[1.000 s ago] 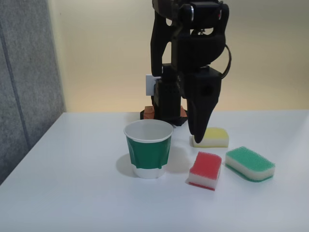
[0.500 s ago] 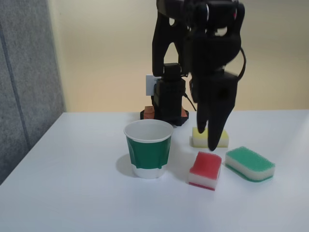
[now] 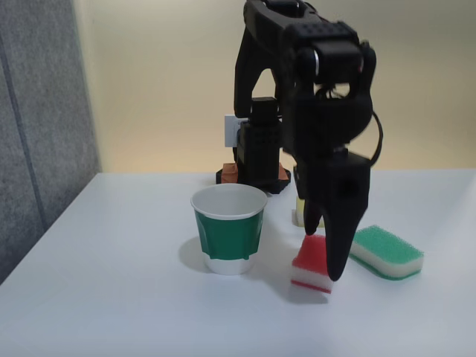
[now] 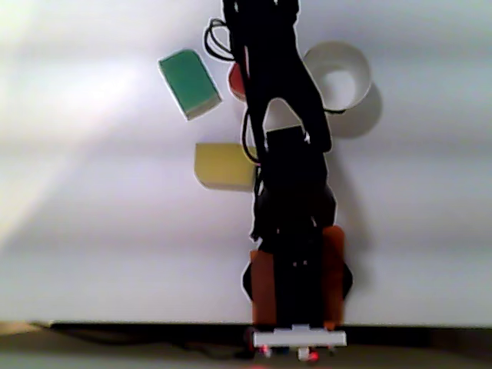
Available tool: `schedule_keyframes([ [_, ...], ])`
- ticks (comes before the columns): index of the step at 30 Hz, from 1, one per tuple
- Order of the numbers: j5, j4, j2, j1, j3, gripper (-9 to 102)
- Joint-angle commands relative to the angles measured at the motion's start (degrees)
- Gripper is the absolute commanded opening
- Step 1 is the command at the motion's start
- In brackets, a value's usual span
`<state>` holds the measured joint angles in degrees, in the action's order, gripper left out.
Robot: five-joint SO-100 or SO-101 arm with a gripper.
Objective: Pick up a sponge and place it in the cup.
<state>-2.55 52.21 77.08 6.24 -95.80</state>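
While resting on the white desk point(image 3: 111, 297) in the fixed view, stands upright toward the left: the cup point(image 3: 229, 230), green body, white rim, white base band, white inside, mouth open upward. Just right of it, apart from it, lies the sponge point(image 3: 310, 262), red scrubby top over white foam, flat on the desk and partly covered by the black end effector point(image 3: 333, 274). Points steeply down, tips at the sponge's right edge and close to the desk surface. Cannot tell from this angle whether clenched or spread, since the fingers overlap into one dark wedge, nor whether touching the sponge. Behind the end effector, peeks out a sliver of the yellow-topped sponge point(image 3: 299, 210). Farthest right, lies the green-topped sponge point(image 3: 387, 251), flat, near the red one but not touching. At the back of the desk, sits the arm's black base with orange parts point(image 3: 230, 172).

From the other view, looking down with sides mirrored: green-topped sponge point(image 4: 189, 83) at upper left, yellow-topped sponge point(image 4: 223, 165) below it, a red scrap of the sponge point(image 4: 235, 83) beside the dark arm point(image 4: 280, 138), then the cup point(image 4: 338, 73) at upper right, white inside showing.
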Motion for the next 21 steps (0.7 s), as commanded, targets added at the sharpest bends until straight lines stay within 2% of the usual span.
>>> schedule_keyframes([
  [1, -0.7, -2.1, 1.6, -0.4, -2.6, 41],
  [14, -0.7, -9.1, 14.9, 0.1, -22.5, 37],
  [21, -0.7, -9.3, 20.6, 0.4, -29.8, 14],
])
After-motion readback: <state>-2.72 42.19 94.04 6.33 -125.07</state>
